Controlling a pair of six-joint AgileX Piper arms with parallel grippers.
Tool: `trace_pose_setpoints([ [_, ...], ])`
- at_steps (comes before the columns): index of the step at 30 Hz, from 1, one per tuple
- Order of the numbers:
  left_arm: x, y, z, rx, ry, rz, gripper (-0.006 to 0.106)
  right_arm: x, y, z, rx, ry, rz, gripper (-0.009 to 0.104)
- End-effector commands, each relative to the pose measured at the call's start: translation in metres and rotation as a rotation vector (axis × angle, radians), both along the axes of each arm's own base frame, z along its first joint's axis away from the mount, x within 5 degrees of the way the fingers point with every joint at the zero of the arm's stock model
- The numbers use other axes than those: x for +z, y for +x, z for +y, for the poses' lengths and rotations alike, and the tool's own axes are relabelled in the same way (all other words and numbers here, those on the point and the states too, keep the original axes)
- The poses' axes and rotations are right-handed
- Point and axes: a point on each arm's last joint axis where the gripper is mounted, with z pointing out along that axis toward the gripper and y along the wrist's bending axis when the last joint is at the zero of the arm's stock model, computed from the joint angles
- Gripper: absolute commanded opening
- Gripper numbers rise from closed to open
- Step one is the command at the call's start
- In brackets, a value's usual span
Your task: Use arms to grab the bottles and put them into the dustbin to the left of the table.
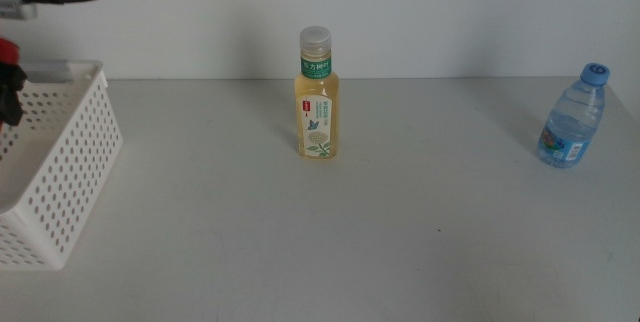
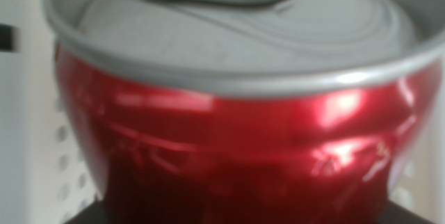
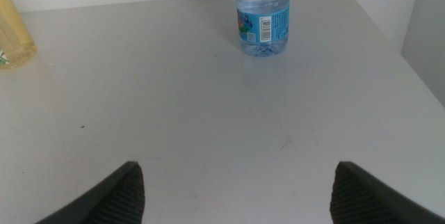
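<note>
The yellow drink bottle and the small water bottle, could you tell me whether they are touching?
Apart. The middle view shows the yellow drink bottle mid-table and the water bottle far off near the edge, bare table between them.

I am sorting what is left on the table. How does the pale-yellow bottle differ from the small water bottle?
The pale-yellow bottle holds cloudy yellow drink and has a grey cap; the water bottle is clear with a blue cap. The yellow bottle stands near the table's middle, the water bottle near its right edge. The yellow one's label is green and white, the other's mostly blue. Both stand upright, capped, ungrasped.
</note>
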Motion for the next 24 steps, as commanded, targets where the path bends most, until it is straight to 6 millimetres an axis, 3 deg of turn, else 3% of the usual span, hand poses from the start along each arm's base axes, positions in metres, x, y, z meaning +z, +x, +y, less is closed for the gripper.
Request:
trace_pose_setpoints([
  [1,0.012,0.006,0.004,0.007,0.036,-0.070,-0.001,0.009,0.000,0.000,-0.001,-0.014,-0.085,0.094],
  [10,-0.061,0.033,0.016,0.065,0.017,0.100,-0.001,0.009,0.000,0.000,-0.001,-0.014,-0.085,0.094],
  [17,-0.085,0.040,0.017,0.064,-0.007,0.147,0.007,0.009,0.000,0.000,-0.001,-0.014,-0.085,0.094],
  [22,-0.087,0.041,0.016,0.066,-0.025,0.147,0.028,0.009,0.000,0.000,-0.001,-0.014,-0.085,0.094],
  [23,-0.087,0.040,0.014,0.064,-0.029,0.157,0.050,0.009,0.000,0.000,-0.001,-0.014,-0.085,0.094],
  [24,-0.087,0.040,0.014,0.064,-0.030,0.161,0.059,0.009,0.000,0.000,-0.001,-0.014,-0.085,0.094],
])
